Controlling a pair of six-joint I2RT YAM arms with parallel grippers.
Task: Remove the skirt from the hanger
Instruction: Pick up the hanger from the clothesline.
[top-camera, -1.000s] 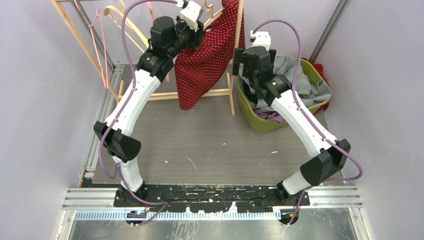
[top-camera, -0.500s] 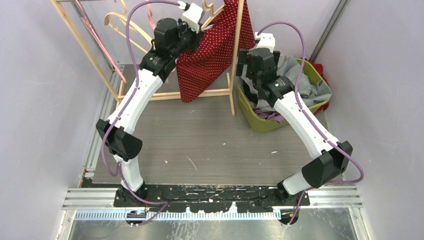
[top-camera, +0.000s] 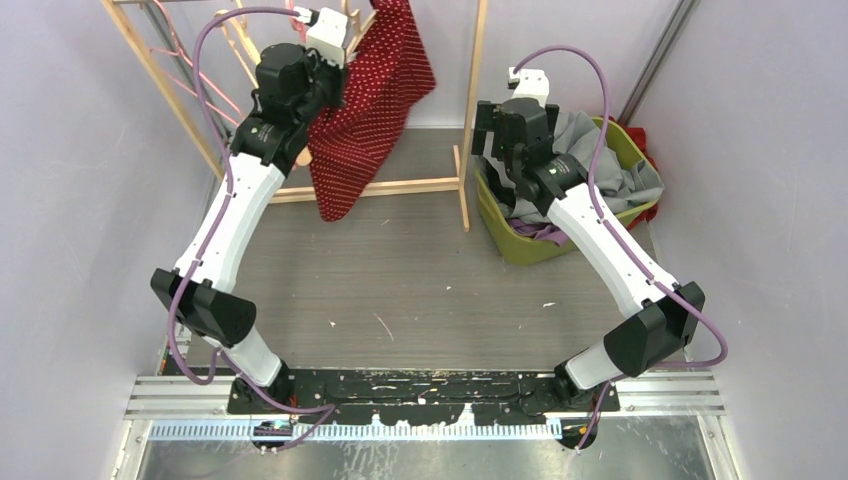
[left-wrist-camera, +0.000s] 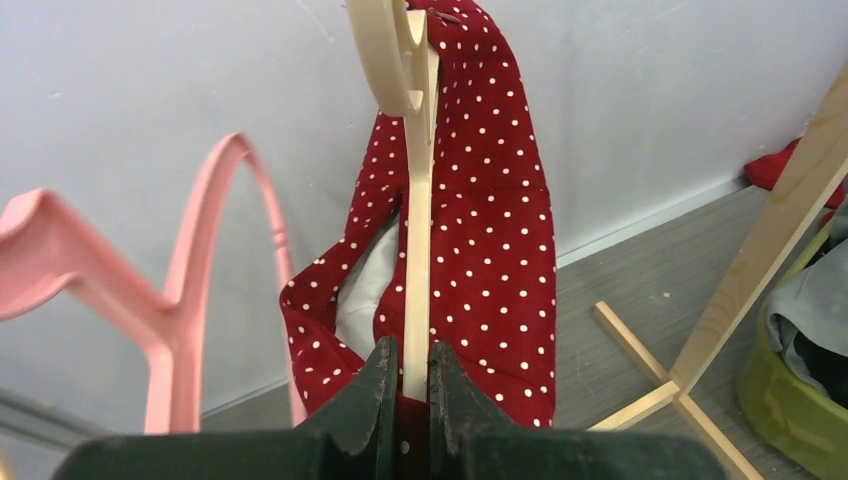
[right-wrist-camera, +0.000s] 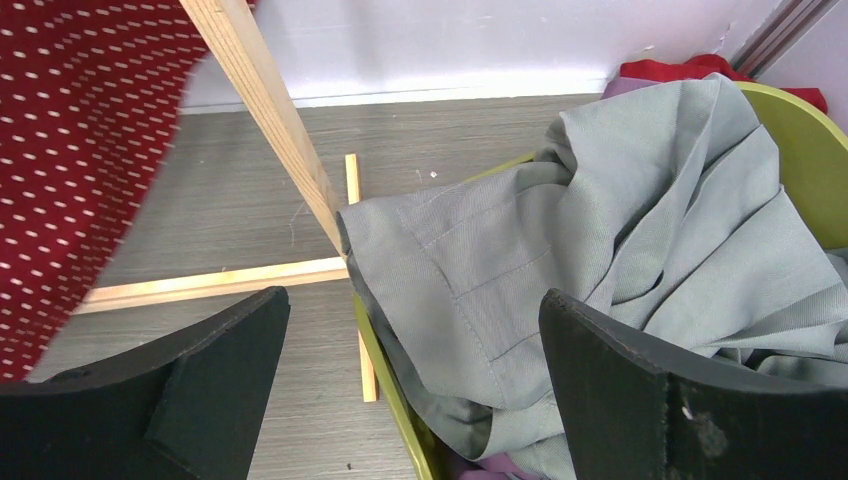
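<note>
The skirt (top-camera: 365, 110) is red with white dots and hangs draped over a pale wooden hanger (left-wrist-camera: 417, 200) at the back left. My left gripper (left-wrist-camera: 411, 347) is shut on the lower end of the hanger's bar, with the skirt (left-wrist-camera: 490, 250) falling on both sides of it. From above, the left gripper's fingers are in front of the skirt. My right gripper (right-wrist-camera: 412, 300) is open and holds nothing. It hovers over the left rim of the green basket (top-camera: 497, 125).
A wooden rack post (top-camera: 470, 90) and its floor bar (top-camera: 380, 187) stand between the arms. Pink hangers (left-wrist-camera: 200, 260) hang to the left of the skirt. The green basket (right-wrist-camera: 790, 130) at the right holds a grey garment (right-wrist-camera: 650, 220).
My left gripper has shut on the hanger and swung left, carrying hanger and skirt away from the right rack post. The right arm has hardly moved.
</note>
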